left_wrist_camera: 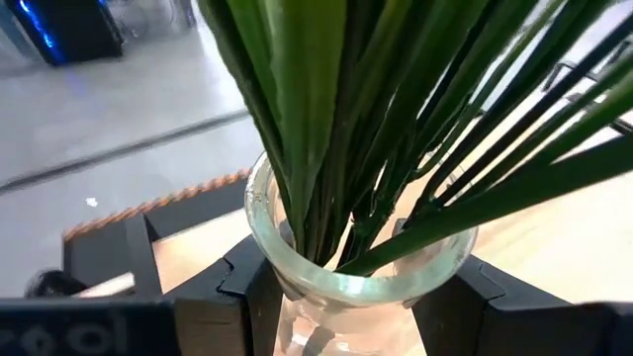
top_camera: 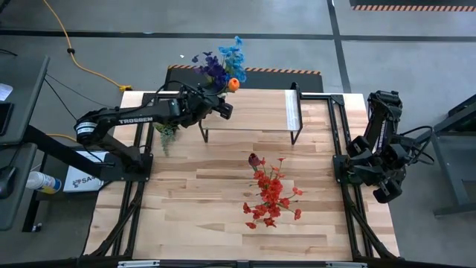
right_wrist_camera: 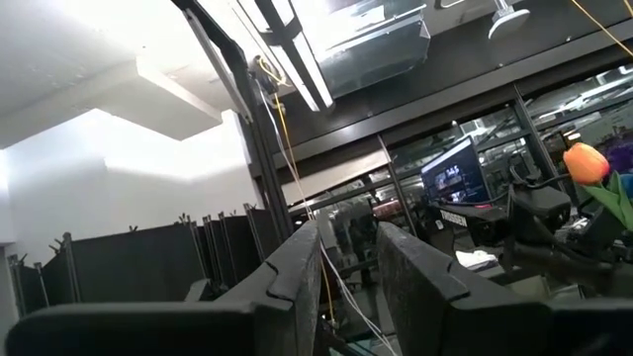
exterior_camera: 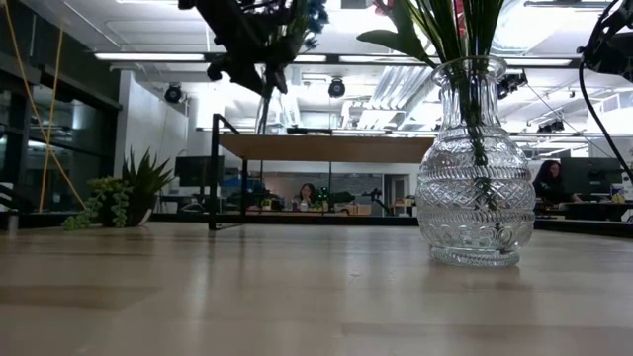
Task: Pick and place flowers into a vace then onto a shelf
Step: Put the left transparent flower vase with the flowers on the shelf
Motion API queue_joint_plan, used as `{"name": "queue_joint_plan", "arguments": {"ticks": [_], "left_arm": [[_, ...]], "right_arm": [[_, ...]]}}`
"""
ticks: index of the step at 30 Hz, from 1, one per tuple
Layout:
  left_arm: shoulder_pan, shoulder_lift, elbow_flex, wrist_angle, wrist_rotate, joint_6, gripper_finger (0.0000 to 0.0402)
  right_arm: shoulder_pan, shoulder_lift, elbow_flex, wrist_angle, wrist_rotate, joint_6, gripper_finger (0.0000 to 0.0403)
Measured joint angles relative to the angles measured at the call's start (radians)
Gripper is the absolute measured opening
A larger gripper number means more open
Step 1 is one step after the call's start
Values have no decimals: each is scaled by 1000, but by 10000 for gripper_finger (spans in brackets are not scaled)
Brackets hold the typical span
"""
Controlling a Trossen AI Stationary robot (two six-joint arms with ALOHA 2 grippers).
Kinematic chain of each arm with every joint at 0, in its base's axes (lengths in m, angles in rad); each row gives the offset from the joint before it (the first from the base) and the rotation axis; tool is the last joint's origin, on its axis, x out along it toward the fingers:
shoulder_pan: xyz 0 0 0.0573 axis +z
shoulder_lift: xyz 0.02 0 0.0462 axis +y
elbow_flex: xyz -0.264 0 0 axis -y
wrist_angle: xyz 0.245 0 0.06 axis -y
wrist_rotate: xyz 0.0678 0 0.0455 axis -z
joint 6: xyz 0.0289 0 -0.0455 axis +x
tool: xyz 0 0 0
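Left end effector grips a glass vase by its neck, one dark finger on each side of the rim, jaws about half open around it; the vase carries the blue, purple and orange flowers, whose green stems fill the left wrist view. In the high view the end effector sits over the left end of the shelf, and the low view shows the arm up above the shelf board, so the vase appears to be held at it, though whether its base already touches the board I cannot tell. A second vase stands on the table near the middle, holding the red flowers and a dark maroon tulip. Right end effector waits off the table's right edge, fingers close together with nothing between them. My judgement is that the step in hand is placing the first filled vase on the shelf; next comes opening the jaws and backing away without brushing the stems
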Motion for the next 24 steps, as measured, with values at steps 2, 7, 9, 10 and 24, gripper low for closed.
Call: {"name": "queue_joint_plan", "arguments": {"ticks": [2,7,9,10,24], "left_arm": [[0,-2,-25,38,-8,-7,212],[0,-5,-57,72,-11,-21,215],[-1,-4,-57,70,-11,-21,214],[-1,-4,-57,69,-11,-21,214],[0,-8,-64,36,13,-26,250]], "right_arm": [[0,0,0,-2,0,5,94],[0,1,0,-3,0,7,94],[0,1,0,-3,0,8,94],[0,1,0,-3,0,8,94],[0,1,0,-3,0,8,94]]}}
